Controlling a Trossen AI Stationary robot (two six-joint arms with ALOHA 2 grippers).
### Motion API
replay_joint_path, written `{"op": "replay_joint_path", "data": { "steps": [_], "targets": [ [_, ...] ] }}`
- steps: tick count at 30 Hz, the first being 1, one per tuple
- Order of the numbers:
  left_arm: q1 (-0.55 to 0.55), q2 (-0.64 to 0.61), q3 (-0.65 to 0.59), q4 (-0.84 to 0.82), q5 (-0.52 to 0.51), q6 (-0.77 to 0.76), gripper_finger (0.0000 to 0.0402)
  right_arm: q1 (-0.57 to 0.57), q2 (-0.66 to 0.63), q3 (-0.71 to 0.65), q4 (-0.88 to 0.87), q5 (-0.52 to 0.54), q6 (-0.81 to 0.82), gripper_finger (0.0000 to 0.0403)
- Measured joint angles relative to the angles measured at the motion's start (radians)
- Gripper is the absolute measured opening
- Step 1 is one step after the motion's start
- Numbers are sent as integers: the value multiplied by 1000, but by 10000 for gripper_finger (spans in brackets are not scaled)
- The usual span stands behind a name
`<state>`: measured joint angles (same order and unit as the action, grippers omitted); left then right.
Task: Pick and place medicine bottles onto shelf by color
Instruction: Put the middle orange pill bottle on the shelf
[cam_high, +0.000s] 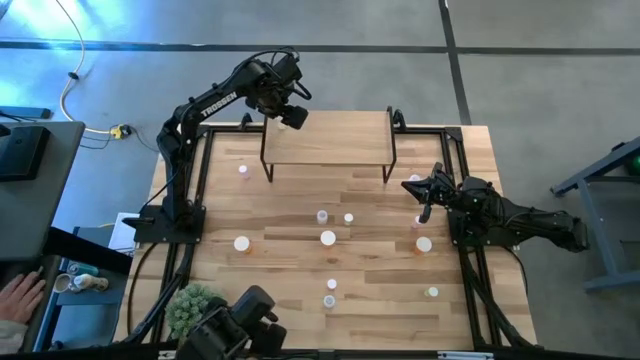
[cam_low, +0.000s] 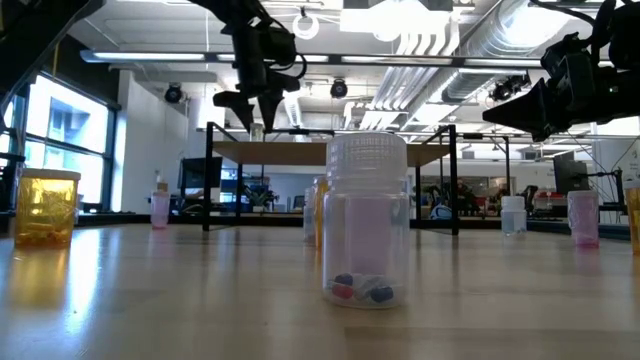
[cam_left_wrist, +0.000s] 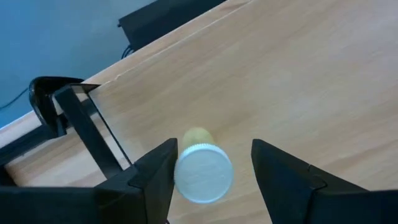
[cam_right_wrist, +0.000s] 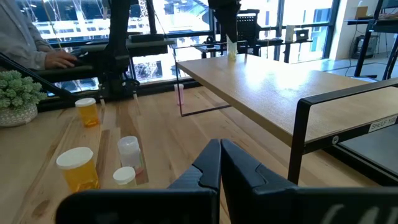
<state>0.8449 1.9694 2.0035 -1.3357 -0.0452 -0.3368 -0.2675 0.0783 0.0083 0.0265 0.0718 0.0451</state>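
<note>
Light wood fills the left wrist view: the shelf (cam_left_wrist: 298, 74) top, with one yellow-green bottle (cam_left_wrist: 202, 168) standing on it near the shelf's far-left corner. Its white cap faces the camera, so its long axis runs upright, straight toward the wrist above it. The bottle sits between the two fingers of the left gripper (cam_high: 288, 112), closer to one finger, with a clear gap to the other; the jaws stand parted and do not seem to be clamping it. My reading is that the bottle is already set down and released, so the coming move turns on lifting straight up along that axis, since any sideways drift would knock the cap with the near finger.

On the table (cam_high: 300, 205) below, the other bottles (cam_high: 327, 238) lie scattered between the arms, several of them close to the right gripper (cam_high: 420, 189), which waits raised at the table's right side with its jaws closed on nothing. For the pink and white ones by it, the right arm is clearly the nearer; the left arm is nearer the shelf's left end.
</note>
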Motion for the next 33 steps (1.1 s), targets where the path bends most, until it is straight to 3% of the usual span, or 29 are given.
{"op": "replay_joint_path", "data": {
  "steps": [13, 25, 33],
  "targets": [
    [34, -3, 16, 0, 20, 43, 197, 0, 0, 0, 0, 0, 0, 2],
    [30, -5, 244, -36, 38, 110, 197, 0, 0, 0, 0, 0, 0, 2],
    [-91, -26, 282, -83, 36, 250, 197, 0, 0, 0, 0, 0, 0, 2]
  ]
}}
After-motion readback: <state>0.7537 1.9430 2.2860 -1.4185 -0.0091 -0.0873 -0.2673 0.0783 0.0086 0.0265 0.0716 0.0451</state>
